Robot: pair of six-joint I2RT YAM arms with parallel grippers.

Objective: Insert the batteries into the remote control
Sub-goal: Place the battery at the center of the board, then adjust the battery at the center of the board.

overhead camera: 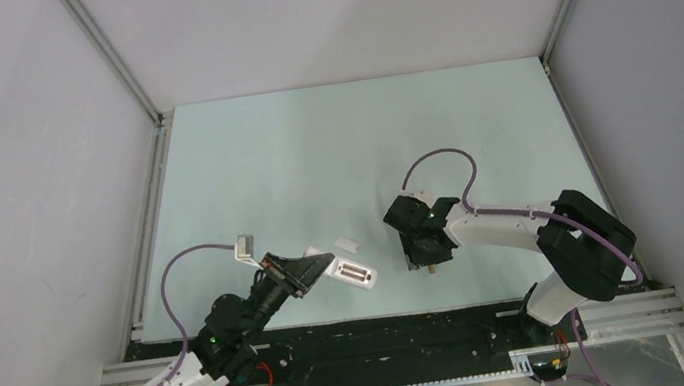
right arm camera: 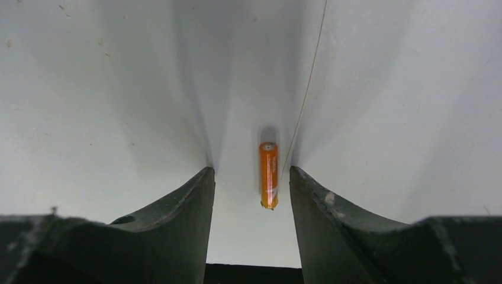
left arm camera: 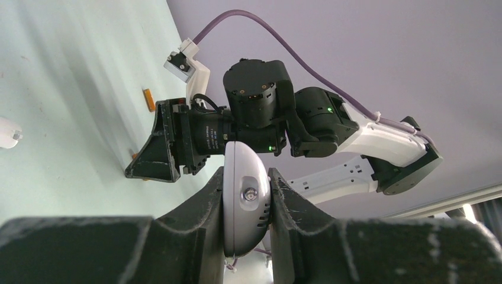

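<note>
black fingers (right arm camera: 177, 225) of the right gripper (right arm camera: 251, 173) stand spread on either side of a small orange cylindrical battery (right arm camera: 269, 174). it lies flat on the pale green table (right arm camera: 89, 89), lengthwise between them and touching neither, nearer the finger on the right of that view. the step in hand looks like picking up the first cell. the next move calls for lowering a little, centring on the battery and closing across its thin body without rolling it away.

across the table, the left gripper (left arm camera: 246, 176) pinches a slim white plastic remote control (left arm camera: 247, 201) by its long edges, its free end towards the right arm. it is held up off the table. from above, its open battery recess (overhead camera: 357, 274) faces up and no orange shows in it. once gripped, the cell would have to be carried over and lined up with that narrow slot.

a second orange battery (left arm camera: 149, 99) lies on the table beyond the right gripper, apart from it. a small white flat piece (overhead camera: 346, 245), probably the recess cover, rests just beside the remote, close to the carry path. nothing else lies between the two arms.
</note>
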